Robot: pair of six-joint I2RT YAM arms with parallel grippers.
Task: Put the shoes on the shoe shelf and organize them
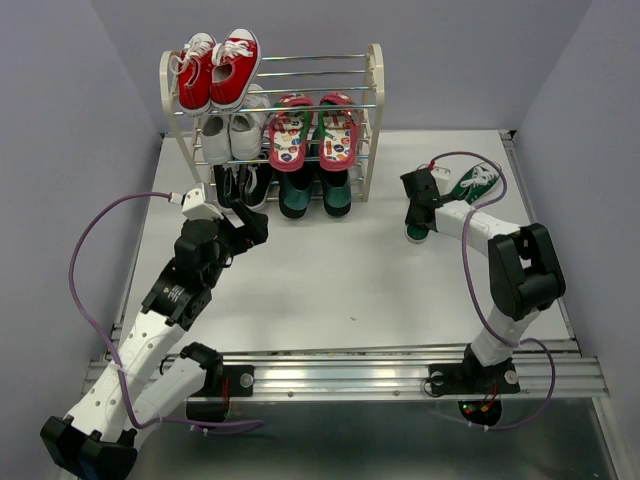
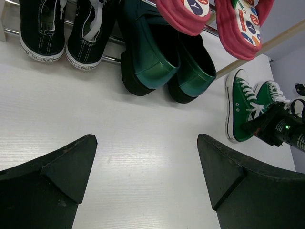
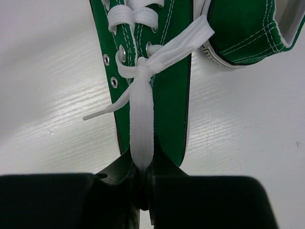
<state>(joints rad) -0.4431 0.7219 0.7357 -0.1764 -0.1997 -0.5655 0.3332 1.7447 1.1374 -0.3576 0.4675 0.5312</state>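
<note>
The shoe shelf [image 1: 372, 120] stands at the back. Red flip-flops [image 1: 312, 135] lie on its middle tier and dark teal slip-ons [image 1: 313, 193] on the bottom tier. Two green sneakers sit on the table to the right of it. My right gripper [image 3: 143, 167] is shut at the heel end of one green sneaker [image 3: 167, 95], pinching its white lace loop [image 3: 142, 124]. The other green sneaker [image 3: 243, 33] lies just beside it. My left gripper [image 2: 147, 143] hovers open over bare table in front of the teal slip-ons [image 2: 157, 62], holding nothing.
Red sneakers [image 1: 220, 70] sit on the shelf's top tier, white sneakers [image 1: 230, 135] on the middle left and black sneakers [image 2: 43, 28] on the bottom left. Grey walls close in the white table [image 1: 330, 280] on three sides.
</note>
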